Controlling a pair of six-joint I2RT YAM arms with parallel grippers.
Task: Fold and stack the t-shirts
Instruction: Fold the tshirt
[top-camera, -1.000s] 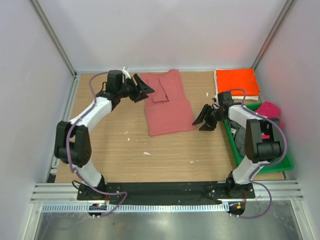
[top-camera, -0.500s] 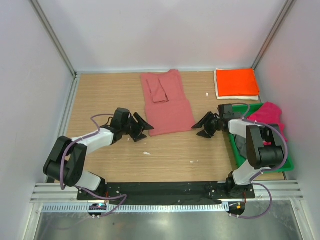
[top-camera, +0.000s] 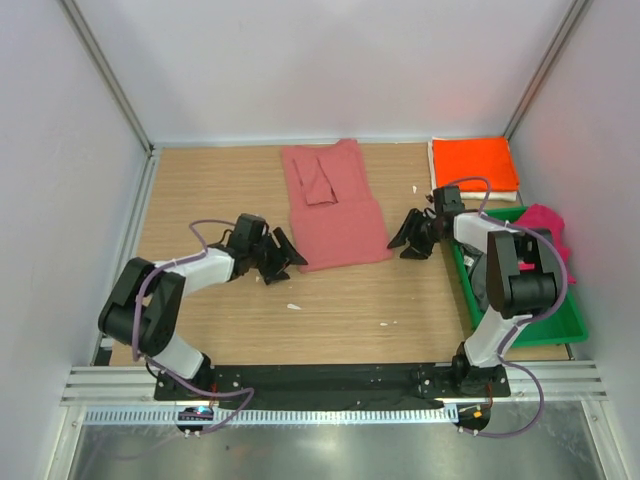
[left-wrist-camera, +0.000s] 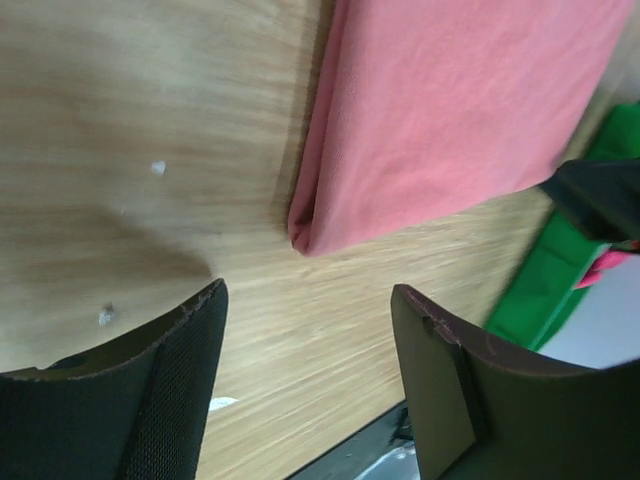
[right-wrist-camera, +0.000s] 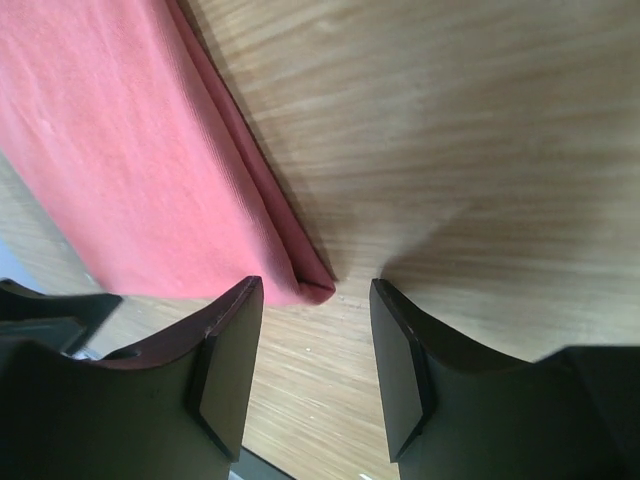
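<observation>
The dusty salmon-red t-shirt (top-camera: 335, 205) lies folded into a long strip mid-table, with a sleeve flap folded over its far end. My left gripper (top-camera: 285, 258) is open and empty, low by the shirt's near left corner (left-wrist-camera: 305, 238); the tips (left-wrist-camera: 308, 290) are just short of it. At the near right corner (right-wrist-camera: 315, 288), my right gripper (top-camera: 405, 235) is also open. The cloth edge there reaches the gap between the tips (right-wrist-camera: 316, 290). A folded orange t-shirt (top-camera: 475, 163) rests on a white one (top-camera: 478, 195) at the back right.
A green tray (top-camera: 560, 325) along the right edge holds a magenta shirt (top-camera: 540, 222) and a dark grey one (top-camera: 482, 282). Small white specks (top-camera: 293, 306) dot the wooden table. White walls enclose the left, back and right sides.
My left arm swung from the shirt's far left corner down to its near left corner, and its jaws spread wider. My right gripper stayed close to the near right corner.
</observation>
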